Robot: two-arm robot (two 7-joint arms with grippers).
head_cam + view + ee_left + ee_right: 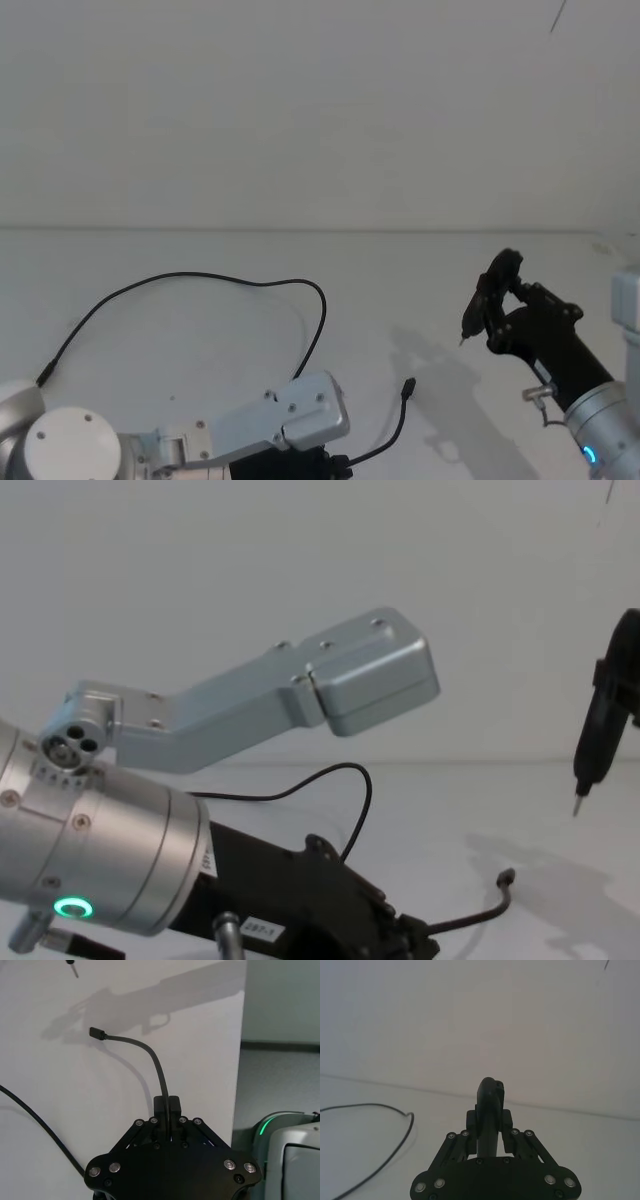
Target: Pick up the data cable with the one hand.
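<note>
White bench (150, 340). Left tool (166, 1102) clenched on data cable (152, 1055) short of its plug (96, 1033); thin pinch, risk of slipping when lifted. Right tool (490, 1120), aloft, clenched on pin-tipped stylus (598, 730).

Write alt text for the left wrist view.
The left gripper is shut on the data cable behind its plug end, which curves forward over the white table. More of the cable lies beside the gripper, and the pin tip of a slim black tool hangs beyond the plug.
</note>
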